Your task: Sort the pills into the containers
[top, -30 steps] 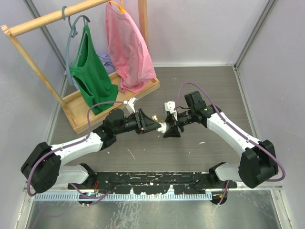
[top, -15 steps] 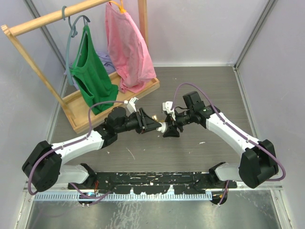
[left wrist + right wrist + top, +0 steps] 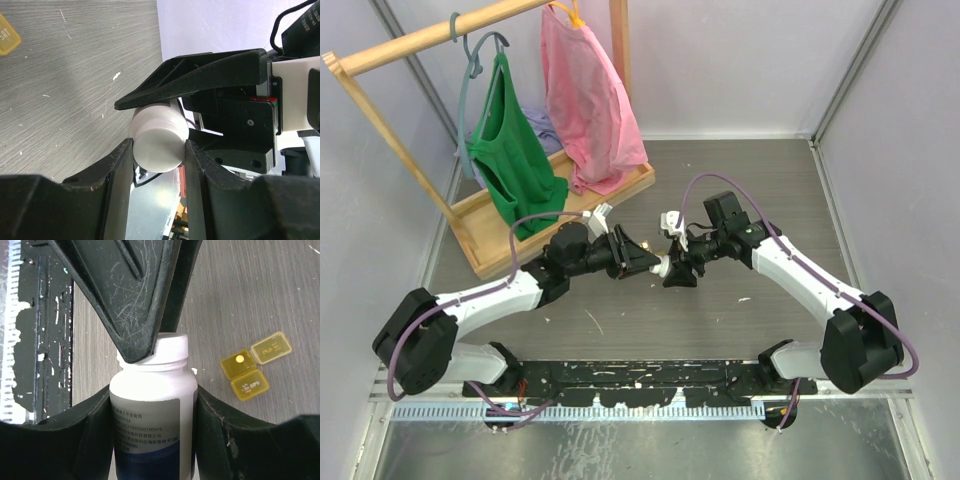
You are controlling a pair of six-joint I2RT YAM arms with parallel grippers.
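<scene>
Your R jaws clamped the white pill bottle by its body, L jaws clenched on its cap, axis running btwn them. Pill box lay on tabletop, mid-right of R wrist view.

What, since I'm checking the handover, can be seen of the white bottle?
The white bottle looks like opaque plastic, round-bodied, with a white cap on and a label of small print above a dark blue band. It is held off the table between the two arms. The right claw grips its body, and the left claw pinches the cap from the other end. Its contents are hidden.
</scene>
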